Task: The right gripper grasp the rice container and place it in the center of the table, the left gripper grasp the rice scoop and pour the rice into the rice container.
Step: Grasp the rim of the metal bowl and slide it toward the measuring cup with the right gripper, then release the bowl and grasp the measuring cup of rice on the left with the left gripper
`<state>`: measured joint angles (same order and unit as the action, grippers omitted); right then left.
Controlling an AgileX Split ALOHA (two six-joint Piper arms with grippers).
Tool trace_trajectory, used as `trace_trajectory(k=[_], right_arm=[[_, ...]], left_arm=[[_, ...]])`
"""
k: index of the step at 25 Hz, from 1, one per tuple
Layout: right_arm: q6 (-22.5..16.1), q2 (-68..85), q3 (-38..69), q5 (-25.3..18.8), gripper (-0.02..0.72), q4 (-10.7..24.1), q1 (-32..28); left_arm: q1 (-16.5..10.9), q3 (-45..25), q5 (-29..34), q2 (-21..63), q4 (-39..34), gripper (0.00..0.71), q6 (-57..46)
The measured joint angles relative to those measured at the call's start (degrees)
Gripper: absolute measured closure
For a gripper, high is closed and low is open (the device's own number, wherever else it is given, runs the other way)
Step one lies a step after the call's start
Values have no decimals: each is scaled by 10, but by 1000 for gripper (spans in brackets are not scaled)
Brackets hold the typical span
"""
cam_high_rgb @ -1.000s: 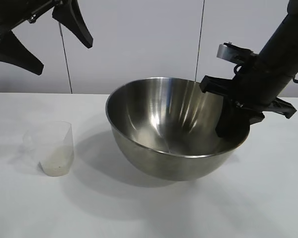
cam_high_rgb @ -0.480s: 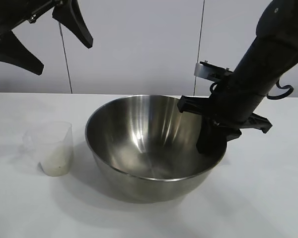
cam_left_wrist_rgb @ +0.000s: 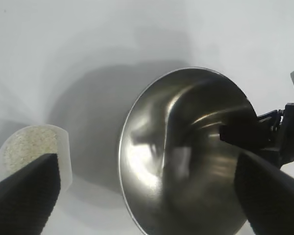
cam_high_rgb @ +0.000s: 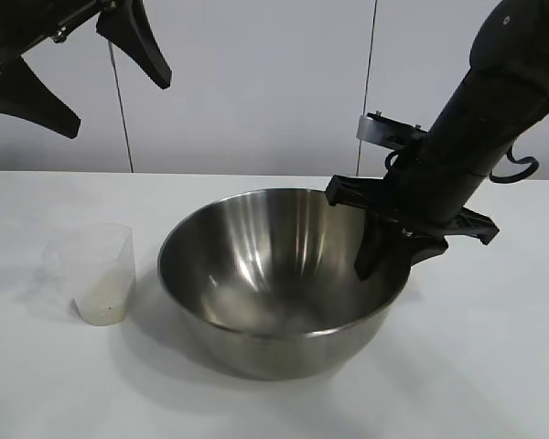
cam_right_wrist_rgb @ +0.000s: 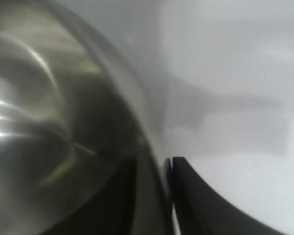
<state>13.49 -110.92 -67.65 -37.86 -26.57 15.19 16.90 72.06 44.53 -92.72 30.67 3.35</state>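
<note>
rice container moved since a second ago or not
Yes. The rice container has shifted toward the rice scoop, which stayed put, and now sits level on the table.

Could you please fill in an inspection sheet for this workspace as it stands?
Surface: white table, bare around the items.
Job's things: steel rice container resting level, empty; rice scoop upright beside it, rice inside.
Clutter: nothing seen.
Grippers: right gripper straddling the container's rim, one finger inside, one outside; left gripper open, raised above the scoop.
Cables: black loop on the right arm.
Surroundings: pale wall panels behind.
</note>
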Motion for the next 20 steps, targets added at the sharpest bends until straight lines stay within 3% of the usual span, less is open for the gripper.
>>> trace_trajectory(k=[6,9,15,20], right_arm=[[-15,14,-1,-17,183,1,0],[-37,43,-23,-39,57,19,0],[-73,88,-98,-102,21,52,0],[-91,89,-116,-131,20,53,-11]], left_arm=[[0,0,0,0,0,17,0],[0,0,0,0,0,17,0],[0,0,0,0,0,17,0],[0,0,0,0,0,17,0]])
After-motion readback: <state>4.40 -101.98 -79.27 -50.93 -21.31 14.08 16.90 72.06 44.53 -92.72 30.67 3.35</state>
